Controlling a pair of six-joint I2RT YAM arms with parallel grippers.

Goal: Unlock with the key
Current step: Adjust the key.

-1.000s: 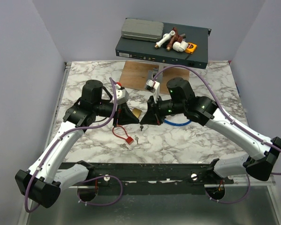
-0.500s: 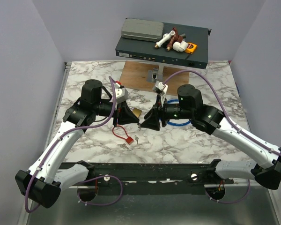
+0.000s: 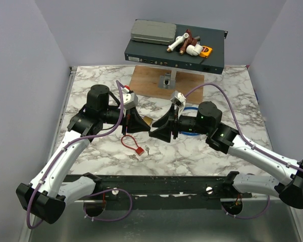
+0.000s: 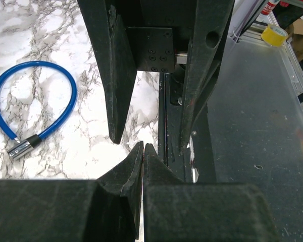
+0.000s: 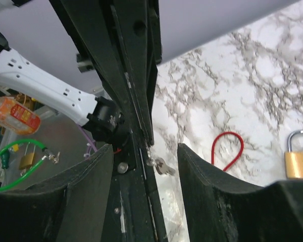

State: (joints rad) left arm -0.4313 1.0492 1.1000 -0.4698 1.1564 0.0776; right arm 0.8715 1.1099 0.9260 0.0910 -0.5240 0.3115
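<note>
**Grippers tip to tip**

White-veined marble surface between pale grey walls (a dark rack unit sits at upper centre). Mid-frame from above, the left gripper is pinched closed. The right gripper faces it, jaws apart, empty. Only the right wrist view shows the brass padlock plainly, at its right edge — and a silver key by the left tips, held or lying I cannot tell. The left wrist view adds the blue cable lock.

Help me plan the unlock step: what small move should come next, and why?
Probably close the open right pincer on the key: the shut left pincer seems to hold the key at its tips, while the padlock lies unheld on the marble table.
</note>
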